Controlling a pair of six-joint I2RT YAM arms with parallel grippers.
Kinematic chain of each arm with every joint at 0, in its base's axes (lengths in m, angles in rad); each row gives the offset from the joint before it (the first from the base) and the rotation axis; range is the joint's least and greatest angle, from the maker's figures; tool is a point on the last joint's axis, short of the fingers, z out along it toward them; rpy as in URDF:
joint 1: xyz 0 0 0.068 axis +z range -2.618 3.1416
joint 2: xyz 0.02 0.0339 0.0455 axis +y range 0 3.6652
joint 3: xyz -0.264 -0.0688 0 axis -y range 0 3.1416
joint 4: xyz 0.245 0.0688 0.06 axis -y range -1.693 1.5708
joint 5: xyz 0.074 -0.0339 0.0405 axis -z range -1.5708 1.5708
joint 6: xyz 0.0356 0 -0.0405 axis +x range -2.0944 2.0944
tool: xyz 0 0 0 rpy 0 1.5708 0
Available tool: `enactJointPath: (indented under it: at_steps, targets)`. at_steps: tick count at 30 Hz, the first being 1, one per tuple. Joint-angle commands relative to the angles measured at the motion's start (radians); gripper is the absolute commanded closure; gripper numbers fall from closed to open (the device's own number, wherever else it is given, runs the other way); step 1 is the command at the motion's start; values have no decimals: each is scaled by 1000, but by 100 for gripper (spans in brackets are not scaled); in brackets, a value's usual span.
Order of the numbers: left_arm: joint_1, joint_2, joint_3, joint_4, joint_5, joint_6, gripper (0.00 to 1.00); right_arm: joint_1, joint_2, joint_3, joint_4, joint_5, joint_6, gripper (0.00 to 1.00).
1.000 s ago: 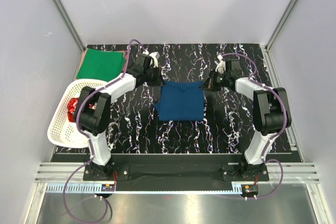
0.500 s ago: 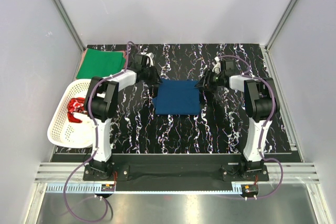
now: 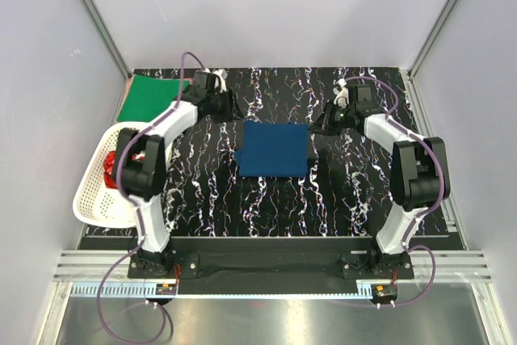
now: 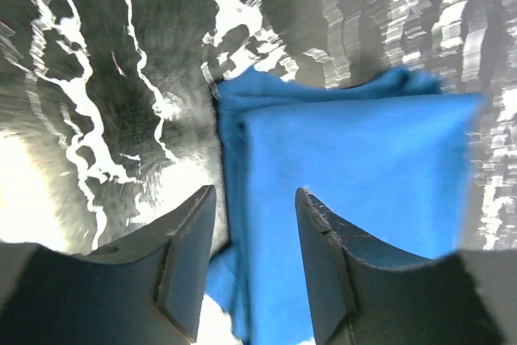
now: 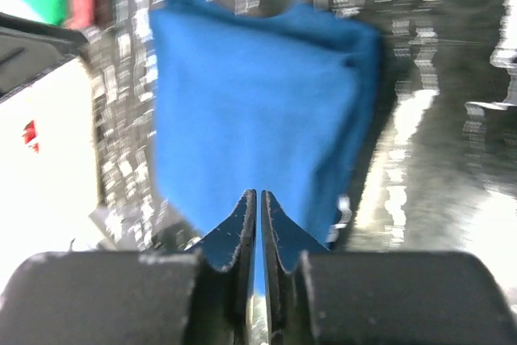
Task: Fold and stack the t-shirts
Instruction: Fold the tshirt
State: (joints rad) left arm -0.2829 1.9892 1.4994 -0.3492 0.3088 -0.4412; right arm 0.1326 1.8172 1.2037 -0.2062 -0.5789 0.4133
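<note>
Both arms have let go of the navy t-shirt (image 3: 275, 149) and drawn back, so it lies folded flat mid-frame on the counter (image 3: 202, 187), the left pincer (image 4: 254, 194) half-spread and empty, the right pincer (image 5: 258, 196) all but closed on seemingly nothing, ready for stacking, I reckon.

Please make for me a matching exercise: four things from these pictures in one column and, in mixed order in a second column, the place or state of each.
Column one:
1. navy t-shirt
2. green t-shirt
3. white basket
4. left tool

Column two:
a. far left corner of the table
b. fingers apart
c. left edge of the table
d. folded, middle of the table

Pairs: 1-d, 2-a, 3-c, 4-b
</note>
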Motion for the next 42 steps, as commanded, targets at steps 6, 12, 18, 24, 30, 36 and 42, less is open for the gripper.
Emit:
enactJointPath:
  at_steps: [6, 12, 18, 24, 30, 36, 42]
  targets:
    - [-44, -201, -220, 174, 151, -57, 53, 12, 112, 56, 39, -223, 19, 85]
    - [-58, -38, -274, 291, 197, -126, 54, 9, 295, 111, 74, -229, -38, 84]
    - [-53, -39, -234, 247, 197, -133, 54, 9, 274, 139, 28, -242, -24, 83]
    - [-29, -187, -116, -14, 96, -54, 43, 10, 128, 85, -9, -268, 8, 77]
    - [-29, -299, -298, -96, -145, -42, 39, 16, 116, -27, 34, -242, -7, 73]
    - [-29, -273, -403, 16, -80, -47, 35, 21, 163, -62, 108, -253, 19, 72]
    - [-32, -192, -433, 156, 42, -59, 34, 24, 151, -75, 113, -239, 16, 70]
